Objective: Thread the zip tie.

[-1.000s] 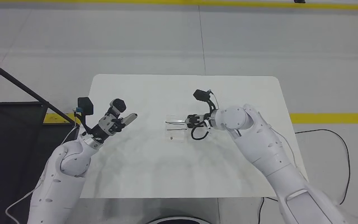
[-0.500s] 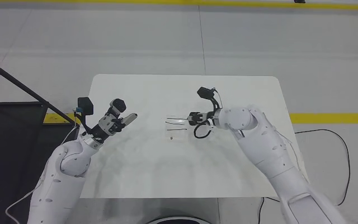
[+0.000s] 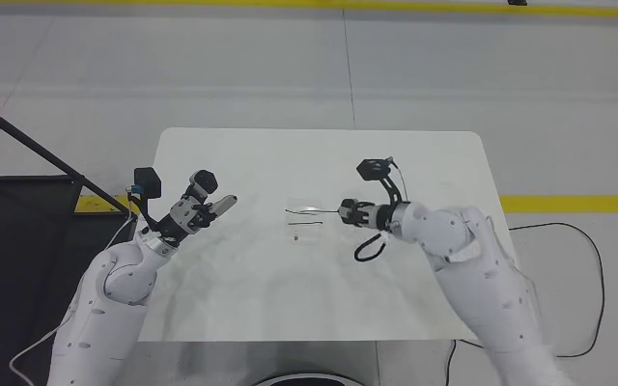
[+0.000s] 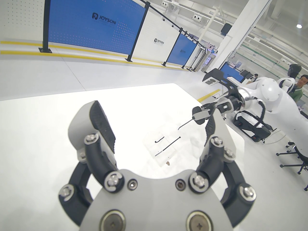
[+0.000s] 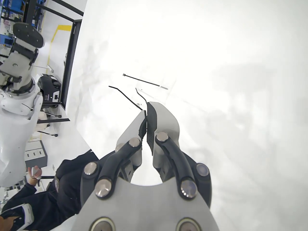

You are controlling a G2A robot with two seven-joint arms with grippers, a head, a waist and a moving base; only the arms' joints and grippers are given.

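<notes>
Left of the top view: left gripper (image 3: 215, 192), spread wide and empty, poised over the tabletop (image 3: 415, 164). Centre: a loose zip tie (image 4: 168, 146), flat on a clear sheet (image 3: 315, 237), apart from both grippers. Right of centre: right gripper (image 3: 344, 208), pinched shut on the held zip tie (image 4: 185, 125), seemingly raised off the sheet and aimed toward frame left.

Looks like the presenting stage of threading, with no tail through a head yet. Grip firmly near the pinched end, hold the thin strap level and steady, then bring the open gripper in slowly along the strap's own line and close on the free end without bending it. Avoid sweeping low across the sheet and dragging the loose zip tie. Cannot tell from here which end carries the head.

Underneath: a plain white tabletop, smooth and glare-prone. Around: a dark panel (image 3: 39, 222) at frame left, pale floor (image 3: 290, 68) beyond, a yellow line (image 3: 560, 204) at frame right; blue partitions (image 4: 96, 17) across the left wrist view's upper left.
</notes>
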